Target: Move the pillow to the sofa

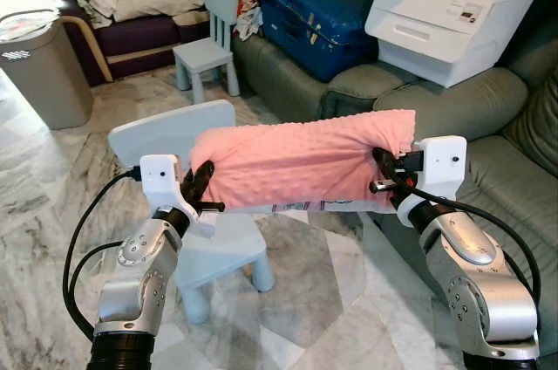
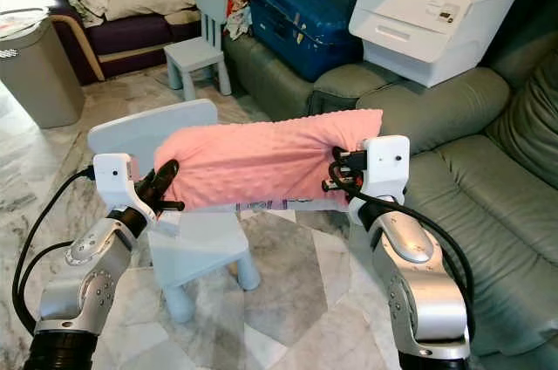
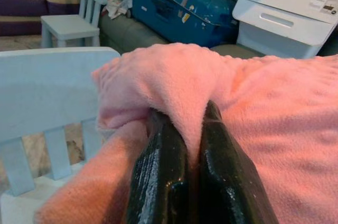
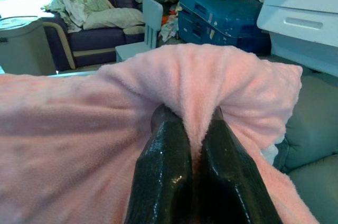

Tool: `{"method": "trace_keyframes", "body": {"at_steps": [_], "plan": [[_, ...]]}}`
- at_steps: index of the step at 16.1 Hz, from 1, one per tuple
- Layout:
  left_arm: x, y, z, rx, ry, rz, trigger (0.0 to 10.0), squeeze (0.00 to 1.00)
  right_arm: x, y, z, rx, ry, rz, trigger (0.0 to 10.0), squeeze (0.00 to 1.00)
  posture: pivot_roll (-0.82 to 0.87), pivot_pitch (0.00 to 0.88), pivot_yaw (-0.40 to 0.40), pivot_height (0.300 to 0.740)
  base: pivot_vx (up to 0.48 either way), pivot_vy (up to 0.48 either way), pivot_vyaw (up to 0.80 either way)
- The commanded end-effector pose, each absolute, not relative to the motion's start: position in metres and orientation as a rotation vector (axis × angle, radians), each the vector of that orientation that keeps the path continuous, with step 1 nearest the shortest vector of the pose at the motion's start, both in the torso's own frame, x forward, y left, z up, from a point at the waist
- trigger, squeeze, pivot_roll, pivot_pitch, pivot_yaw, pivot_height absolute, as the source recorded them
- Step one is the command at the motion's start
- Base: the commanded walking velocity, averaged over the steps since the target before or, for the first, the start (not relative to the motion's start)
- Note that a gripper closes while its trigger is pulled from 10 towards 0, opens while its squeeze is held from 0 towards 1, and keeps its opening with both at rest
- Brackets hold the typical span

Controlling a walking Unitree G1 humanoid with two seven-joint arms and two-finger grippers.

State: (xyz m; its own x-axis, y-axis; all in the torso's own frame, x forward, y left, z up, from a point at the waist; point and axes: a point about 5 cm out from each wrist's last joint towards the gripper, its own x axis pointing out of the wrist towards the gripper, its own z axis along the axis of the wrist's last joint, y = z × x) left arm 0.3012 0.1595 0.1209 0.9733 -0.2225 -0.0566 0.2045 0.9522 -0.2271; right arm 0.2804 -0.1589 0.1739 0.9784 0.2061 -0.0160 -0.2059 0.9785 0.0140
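Between the two raised arms, above the seat of a pale blue child's chair point(image 1: 222, 252), the pink pillow point(image 1: 305, 159) hangs stretched out lengthwise, its long axis running across the robot's front from left to right and tilted slightly up toward the right end. The left gripper point(image 1: 202, 185) has its two black fingers pinched together on a fold of fleece at the pillow's left end, and the right gripper point(image 1: 389, 174) is clamped the same way on the right end; both wrist views show fabric squeezed between closed fingers point(image 3: 158, 182). The pillow looks clear of the chair seat, though its underside is hidden by its own bulk and I cannot tell whether it brushes the chair back behind it. The grey-green sofa point(image 1: 514, 187) lies to the robot's right and ahead, so the pillow's right end and the right arm are the nearer to it; my reading is that the carry calls for a swing or turn rightward, keeping both ends level. The nearest cushion appears free, while further back the sofa holds a white storage box point(image 1: 449, 25) and a blue suitcase point(image 1: 318, 17). How deep each pinch goes into the stuffing is hard to judge.
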Motion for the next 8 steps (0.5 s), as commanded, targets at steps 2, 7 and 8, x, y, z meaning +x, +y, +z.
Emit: {"method": "trace_keyframes", "body": {"at_steps": [2, 7, 8], "plan": [[0.3006, 0.1623, 0.1241, -0.224, 0.070, -0.221, 10.0, 0.00, 0.2799, -0.1574, 0.1807, 0.013, -0.013, 0.214, 10.0, 0.00, -0.10, 0.000, 0.032, 0.740, 0.000, 0.000, -0.56], [0.2986, 0.1592, 0.1224, -0.230, 0.078, -0.238, 10.0, 0.00, 0.2803, -0.1571, 0.1809, 0.012, -0.014, 0.217, 10.0, 0.00, -0.10, 0.000, 0.031, 0.740, 0.097, 0.000, -0.56], [0.2984, 0.1589, 0.1223, -0.230, 0.078, -0.239, 10.0, 0.00, 0.2803, -0.1570, 0.1809, 0.012, -0.014, 0.218, 10.0, 0.00, -0.10, 0.000, 0.031, 0.740, 0.000, 0.000, -0.56]]}}
